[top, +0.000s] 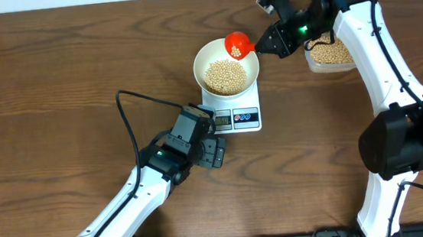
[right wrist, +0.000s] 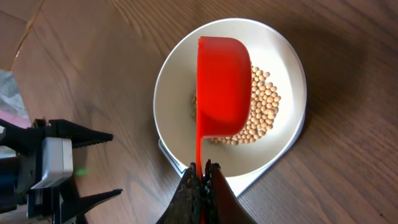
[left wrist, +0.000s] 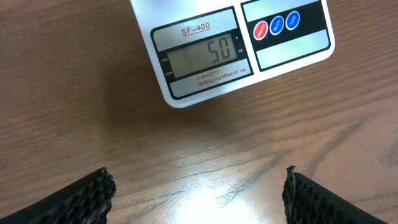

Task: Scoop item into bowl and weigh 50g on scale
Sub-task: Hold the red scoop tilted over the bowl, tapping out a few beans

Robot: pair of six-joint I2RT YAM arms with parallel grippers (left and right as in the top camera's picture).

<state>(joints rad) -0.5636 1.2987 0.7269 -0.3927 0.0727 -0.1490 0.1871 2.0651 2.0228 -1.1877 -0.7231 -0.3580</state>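
Clamped in rt tool (right wrist: pixel 202 171): red scoop (right wrist: pixel 224 84), cup over bowl (top: pixel 199 58) atop scale (top: pixel 234 119), handle pointing away from scale. In bowl: beans (top: pixel 225 76). L tool (left wrist: pixel 196 194) agape just before scale's display (left wrist: pixel 202 60); reads 50.

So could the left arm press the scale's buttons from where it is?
Probably yes: the left gripper hovers open just short of the scale, only bare table between, and the buttons face it uncovered.
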